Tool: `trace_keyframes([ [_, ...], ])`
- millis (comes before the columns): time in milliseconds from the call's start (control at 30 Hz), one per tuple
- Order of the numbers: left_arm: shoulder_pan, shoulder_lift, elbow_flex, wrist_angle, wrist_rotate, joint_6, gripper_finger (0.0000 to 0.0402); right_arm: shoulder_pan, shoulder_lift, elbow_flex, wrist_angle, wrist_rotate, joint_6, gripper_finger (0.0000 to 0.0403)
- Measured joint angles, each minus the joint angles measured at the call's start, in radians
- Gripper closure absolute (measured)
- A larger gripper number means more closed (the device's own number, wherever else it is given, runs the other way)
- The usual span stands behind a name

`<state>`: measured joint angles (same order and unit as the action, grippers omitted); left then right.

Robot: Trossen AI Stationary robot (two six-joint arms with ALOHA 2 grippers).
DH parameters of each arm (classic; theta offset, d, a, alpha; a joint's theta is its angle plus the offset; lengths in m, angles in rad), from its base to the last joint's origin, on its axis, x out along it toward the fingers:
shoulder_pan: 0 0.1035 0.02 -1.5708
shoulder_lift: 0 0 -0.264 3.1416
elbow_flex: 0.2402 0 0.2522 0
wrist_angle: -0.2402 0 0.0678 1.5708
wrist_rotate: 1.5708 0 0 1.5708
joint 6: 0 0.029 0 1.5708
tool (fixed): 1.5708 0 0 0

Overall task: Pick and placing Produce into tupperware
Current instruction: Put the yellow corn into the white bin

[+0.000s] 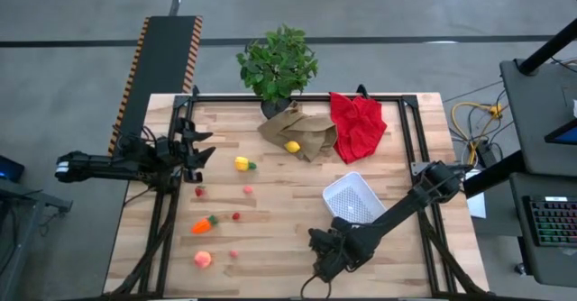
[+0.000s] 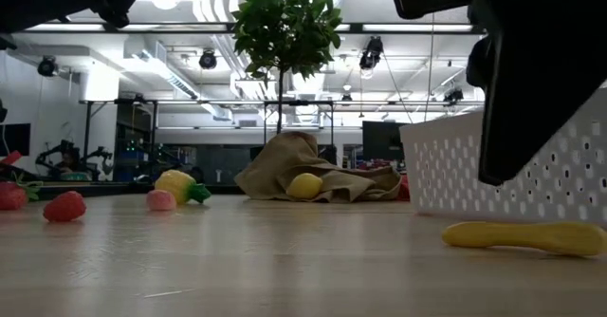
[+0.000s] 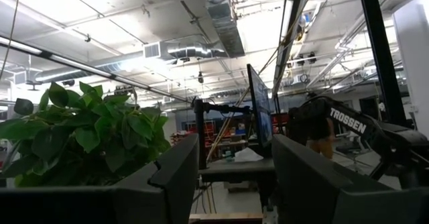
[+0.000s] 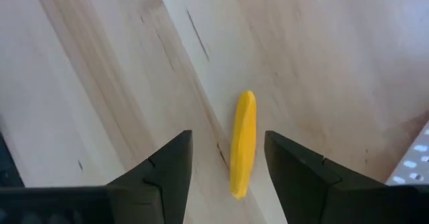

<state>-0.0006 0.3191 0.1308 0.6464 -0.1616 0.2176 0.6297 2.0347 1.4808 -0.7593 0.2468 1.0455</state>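
The right gripper hangs low over the bench's near edge, fingers spread, with a slim yellow piece lying flat on the wood in the gap between them — not touched yet. In the low view the same piece rests just in front of the tupperware, which stands empty near the bench's right side, the right arm reaching across beside it.

The piece looks like light, hard moulded plastic: stiff, smooth and likely slippery, so it would probably skate or roll if nudged off-centre. It is long and narrow, so the safest hold seems to be across its short width at mid-length, where both pads meet flat sides and the ends balance.

The rest of the produce lies spread over the bench's left half: a pineapple toward the middle, a carrot and peach toward the near left corner, small red berries between them. A lemon sits on the brown bag at the far edge, beside a red cloth and a plant.

The left gripper waits at the bench's left edge, fingers apart and empty. The only legible writing is "TROSSEN" in white on an arm seen in the left wrist view.
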Motion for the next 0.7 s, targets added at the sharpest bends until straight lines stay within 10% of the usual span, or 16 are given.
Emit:
trace_keyframes([
  [700, 0.000, 0.000, 0.000, 0.001, 0.000, 0.000, 0.0226, 0.025, 0.001, -0.008, 0.037, -0.070, -0.162, 0.0225],
])
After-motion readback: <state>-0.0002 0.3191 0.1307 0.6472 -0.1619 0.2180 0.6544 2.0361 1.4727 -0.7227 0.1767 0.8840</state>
